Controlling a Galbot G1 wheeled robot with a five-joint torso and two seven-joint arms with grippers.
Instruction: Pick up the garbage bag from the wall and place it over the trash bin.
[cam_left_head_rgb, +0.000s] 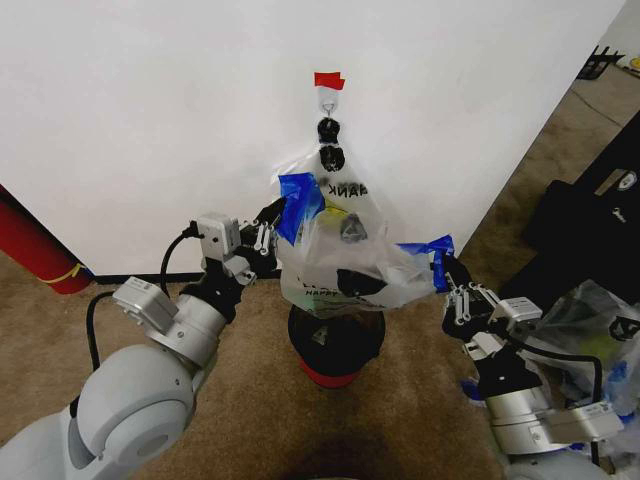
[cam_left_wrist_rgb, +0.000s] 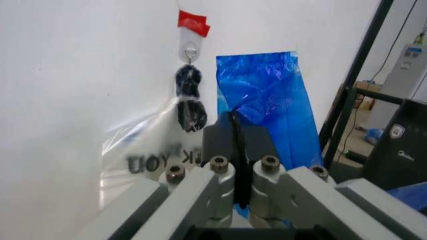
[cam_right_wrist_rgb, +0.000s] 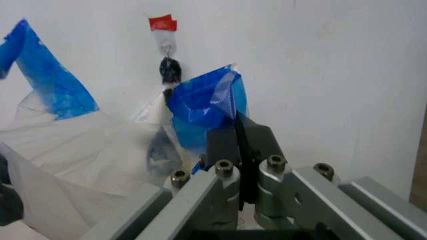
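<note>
White wall (cam_left_head_rgb: 150, 120) with black baseboard, brown carpet below. Garbage bag (cam_left_head_rgb: 345, 255) hangs from the hook (cam_left_head_rgb: 327, 100) under red tape (cam_left_head_rgb: 328, 80), stretched open just above the trash bin (cam_left_head_rgb: 335, 345). My left gripper (cam_left_head_rgb: 268, 232) is clamped on the bag's left blue patch, my right gripper (cam_left_head_rgb: 450, 285) clamped on the right blue patch, jaws pressed together on plastic in both wrist views.
</note>
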